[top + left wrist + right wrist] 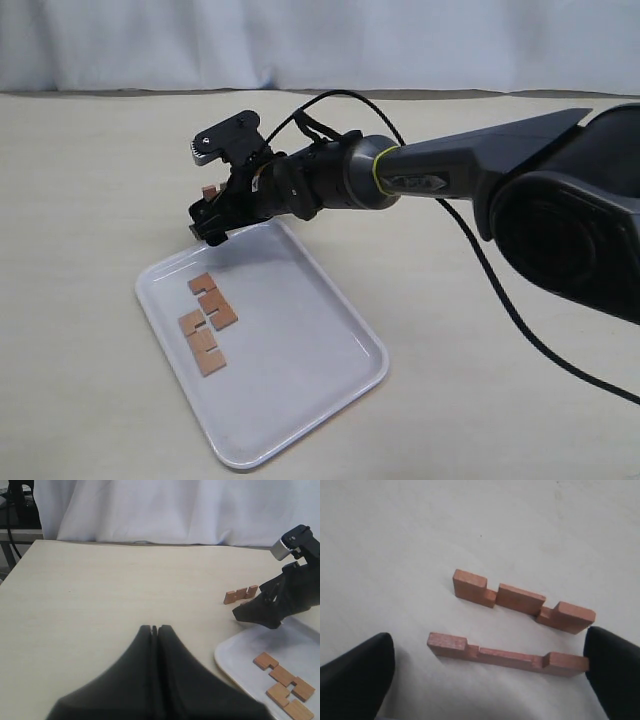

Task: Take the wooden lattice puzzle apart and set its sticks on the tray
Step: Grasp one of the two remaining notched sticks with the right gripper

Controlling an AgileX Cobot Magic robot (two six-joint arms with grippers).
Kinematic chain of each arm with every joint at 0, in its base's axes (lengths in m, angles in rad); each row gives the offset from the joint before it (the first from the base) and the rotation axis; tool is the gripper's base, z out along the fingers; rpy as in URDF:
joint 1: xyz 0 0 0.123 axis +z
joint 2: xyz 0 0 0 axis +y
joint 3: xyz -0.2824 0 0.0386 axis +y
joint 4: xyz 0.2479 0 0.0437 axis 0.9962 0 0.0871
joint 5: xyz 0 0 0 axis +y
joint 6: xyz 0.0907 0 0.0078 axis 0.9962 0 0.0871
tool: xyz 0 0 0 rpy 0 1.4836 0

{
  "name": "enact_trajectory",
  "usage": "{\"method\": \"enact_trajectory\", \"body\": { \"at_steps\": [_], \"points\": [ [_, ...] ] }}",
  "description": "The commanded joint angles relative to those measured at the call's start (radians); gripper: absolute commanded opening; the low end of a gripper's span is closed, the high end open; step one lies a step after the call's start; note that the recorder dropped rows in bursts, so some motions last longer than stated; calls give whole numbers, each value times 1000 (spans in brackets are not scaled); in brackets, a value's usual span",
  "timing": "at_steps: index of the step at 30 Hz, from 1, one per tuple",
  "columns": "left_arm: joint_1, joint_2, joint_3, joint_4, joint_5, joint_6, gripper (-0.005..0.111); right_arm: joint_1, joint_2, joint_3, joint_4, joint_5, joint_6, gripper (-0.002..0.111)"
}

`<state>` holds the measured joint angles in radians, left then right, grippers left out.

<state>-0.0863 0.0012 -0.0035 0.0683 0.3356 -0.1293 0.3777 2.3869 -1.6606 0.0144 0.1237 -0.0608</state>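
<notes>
Right tool (pixel 488 632) open over two sticks (pixel 522 600); two more on the tray (pixel 300 370).
Its fingers (pixel 365 675) are spread either side of the pair, which stand on edge, notches up, side by side on the bench (pixel 90 180) just off the tray corner nearest the bench's far edge. The other two sticks (pixel 215 305) lie flat on the tray. The left tool (pixel 156 630) is closed on nothing, well apart.

The right tool (pixel 213 222) angles downward, jaws spread; the left tool (pixel 155 629) looks closed, though blurred.
</notes>
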Motion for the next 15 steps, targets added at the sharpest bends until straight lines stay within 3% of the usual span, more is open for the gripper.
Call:
{"method": "enact_trajectory", "body": {
  "at_steps": [1, 5, 13, 15],
  "points": [
    [-8, -1, 4, 3, -13, -3, 0, -5, 3, -3, -7, -21, -7, 92],
    [-8, -1, 4, 3, -13, -3, 0, -5, 5, -3, -7, -21, -7, 73],
    [-8, -1, 4, -1, -15, -3, 0, -5, 5, -3, 1, -19, -7, 10],
    [-8, -1, 4, -1, -15, -3, 0, -5, 5, -3, 1, -10, -5, 5]
  ]
}}
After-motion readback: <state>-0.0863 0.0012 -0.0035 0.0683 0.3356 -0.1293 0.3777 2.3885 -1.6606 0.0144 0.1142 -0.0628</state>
